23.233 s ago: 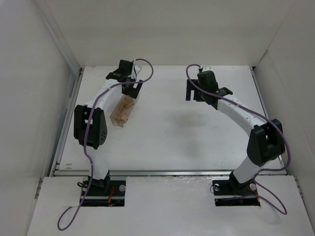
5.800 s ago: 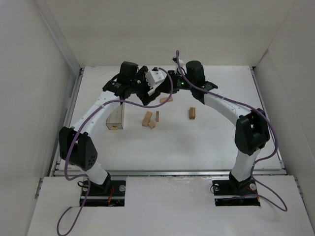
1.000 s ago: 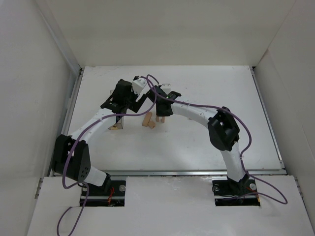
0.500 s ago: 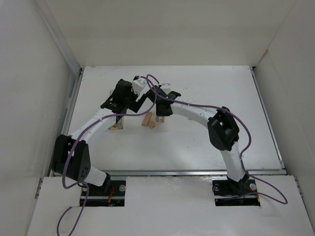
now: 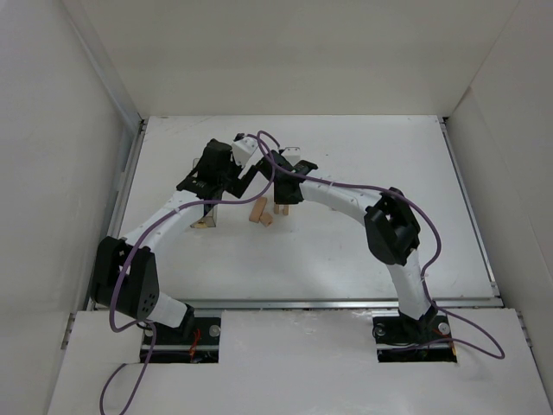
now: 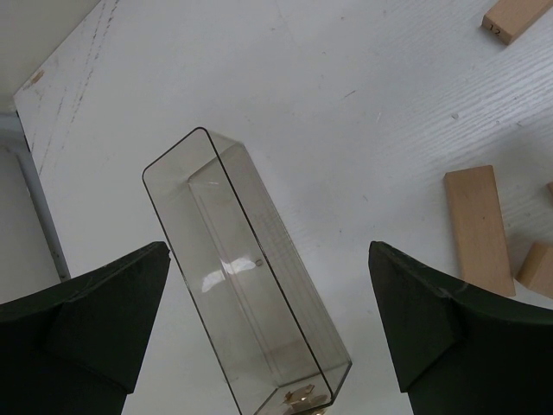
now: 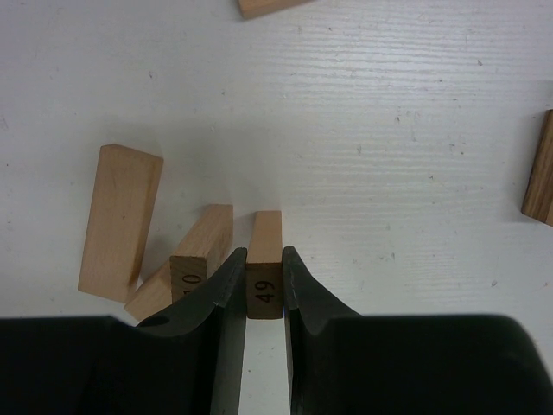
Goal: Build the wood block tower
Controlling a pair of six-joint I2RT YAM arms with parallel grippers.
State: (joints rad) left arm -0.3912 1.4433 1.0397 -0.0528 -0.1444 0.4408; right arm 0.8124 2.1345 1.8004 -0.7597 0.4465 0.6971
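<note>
Gripping a small light-tan wooden block stamped 49 [image 7: 264, 232], the right hand [image 7: 264, 264] has its two black fingers [image 7: 225, 290] clamped against the block's long sides. Whether this block rests on the white bench [image 7: 389, 104] or sits just clear of it cannot be told. Just left of it a second tan block stamped 10 [image 7: 197, 259] stands on its edge. A flat tan plank [image 7: 121, 221] lies angled beside that, close enough that contact cannot be confirmed either way. Two further tan pieces are cut off by the right wrist view, one at the top edge [image 7: 268, 7] and a darker-grained one at the right edge [image 7: 540, 169]. The left hand [image 6: 268, 259] is spread wide, with its dark fingers [image 6: 95, 320] well apart. A clear plastic rectangular box [image 6: 251, 285] sits on the bench between them, touching neither finger. From overhead, the blocks sit just right of the box, left of the bench's middle.
</note>
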